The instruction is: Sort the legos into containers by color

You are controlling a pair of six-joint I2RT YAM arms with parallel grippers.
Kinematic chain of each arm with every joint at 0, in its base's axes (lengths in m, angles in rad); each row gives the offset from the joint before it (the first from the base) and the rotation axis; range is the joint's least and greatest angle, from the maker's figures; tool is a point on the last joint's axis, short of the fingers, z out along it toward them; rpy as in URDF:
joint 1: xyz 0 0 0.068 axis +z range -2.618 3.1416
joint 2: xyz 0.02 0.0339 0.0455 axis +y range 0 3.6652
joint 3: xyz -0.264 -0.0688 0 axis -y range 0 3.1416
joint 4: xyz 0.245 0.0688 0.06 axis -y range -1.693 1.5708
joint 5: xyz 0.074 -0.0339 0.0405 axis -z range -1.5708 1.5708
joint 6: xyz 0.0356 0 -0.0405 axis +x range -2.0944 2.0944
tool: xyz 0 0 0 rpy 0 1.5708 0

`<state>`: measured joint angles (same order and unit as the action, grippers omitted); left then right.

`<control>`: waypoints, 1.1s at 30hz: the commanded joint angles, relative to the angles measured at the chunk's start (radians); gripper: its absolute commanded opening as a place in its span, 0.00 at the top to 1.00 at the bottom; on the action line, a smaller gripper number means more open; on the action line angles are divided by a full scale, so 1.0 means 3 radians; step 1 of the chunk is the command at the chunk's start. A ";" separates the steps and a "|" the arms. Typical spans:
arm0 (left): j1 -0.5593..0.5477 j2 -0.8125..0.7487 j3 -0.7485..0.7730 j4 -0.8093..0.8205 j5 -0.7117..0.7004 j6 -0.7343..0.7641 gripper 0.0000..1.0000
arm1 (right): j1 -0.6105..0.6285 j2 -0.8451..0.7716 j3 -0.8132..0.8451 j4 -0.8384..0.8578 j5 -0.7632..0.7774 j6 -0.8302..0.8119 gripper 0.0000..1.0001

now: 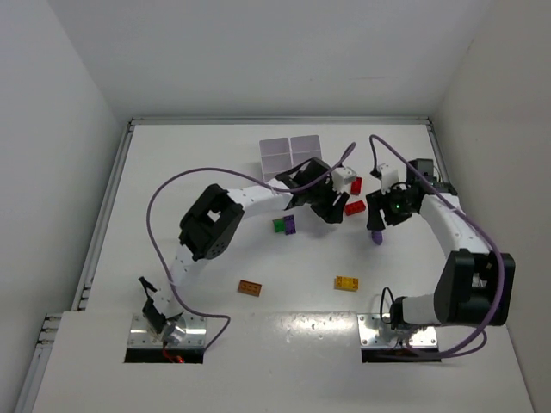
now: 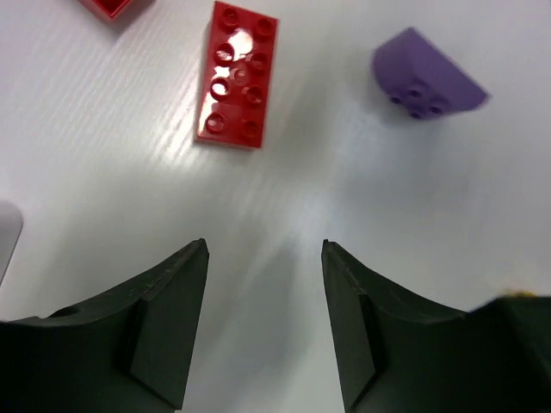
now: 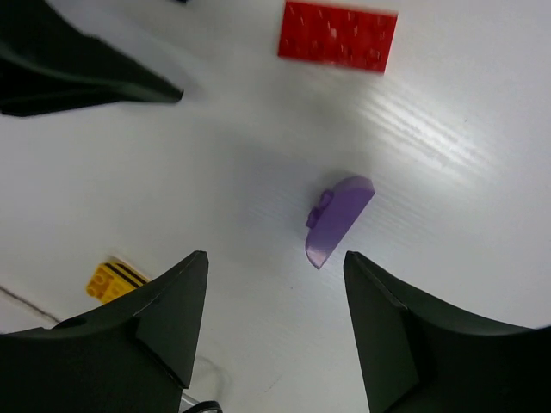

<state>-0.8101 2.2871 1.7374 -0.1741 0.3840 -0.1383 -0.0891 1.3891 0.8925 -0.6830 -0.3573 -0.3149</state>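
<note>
The white tray of containers (image 1: 291, 148) stands at the back, partly hidden by my left arm. My left gripper (image 1: 332, 212) (image 2: 265, 249) is open over bare table, nothing between its fingers. Just ahead of it lie a red lego (image 2: 237, 76) (image 1: 355, 206) and a curved purple lego (image 2: 428, 76). My right gripper (image 1: 377, 219) (image 3: 275, 258) is open above the same purple lego (image 3: 338, 219) (image 1: 376, 237), which rests on the table just beyond its fingertips. The red lego (image 3: 337, 36) lies farther off in the right wrist view.
A second red lego (image 1: 356, 185) lies near the tray. A green lego (image 1: 279, 225) and a purple one (image 1: 290, 224) sit together left of the grippers. An orange-brown lego (image 1: 250, 288) and a yellow one (image 1: 347, 282) (image 3: 109, 280) lie nearer the bases. The left fingers (image 3: 77, 69) show in the right wrist view.
</note>
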 commanded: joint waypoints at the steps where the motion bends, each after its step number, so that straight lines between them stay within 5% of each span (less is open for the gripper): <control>1: 0.0087 -0.0725 -0.0262 0.0223 0.0294 0.0026 0.39 | 0.0011 -0.0253 0.0373 -0.0136 -0.0485 -0.0075 0.35; 4: 0.0159 -0.1358 -0.0825 0.0258 0.0367 0.0031 0.39 | 0.0077 -0.0315 0.0481 -0.0213 -0.0756 -0.0075 0.35; 11: 0.0588 -0.2631 -0.1767 0.0223 0.0336 -0.0050 0.37 | 0.0950 -0.0187 0.0482 0.0144 -0.0967 0.0232 0.34; 15: 0.0992 -0.2878 -0.1818 -0.0425 0.0617 0.0245 0.36 | 0.1528 0.0124 0.0558 0.0237 -0.0895 -0.0028 0.34; 19: 0.1110 -0.3246 -0.2155 -0.1290 0.0547 0.1120 0.39 | 0.1733 0.0441 0.0671 0.0328 -0.0712 -0.0218 0.34; 25: 0.1228 -0.3742 -0.2565 -0.1414 0.0137 0.1269 0.39 | 0.1928 0.0963 0.0951 0.0645 -0.0379 0.0021 0.33; 33: 0.1361 -0.3773 -0.2677 -0.1383 0.0095 0.1238 0.39 | 0.2066 0.1541 0.1325 0.0809 -0.0072 0.0354 0.27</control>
<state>-0.4244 1.1706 0.9474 -0.5964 0.4198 0.2153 0.5163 1.8336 1.2385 -0.4873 -0.4107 -0.2440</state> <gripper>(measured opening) 0.615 0.724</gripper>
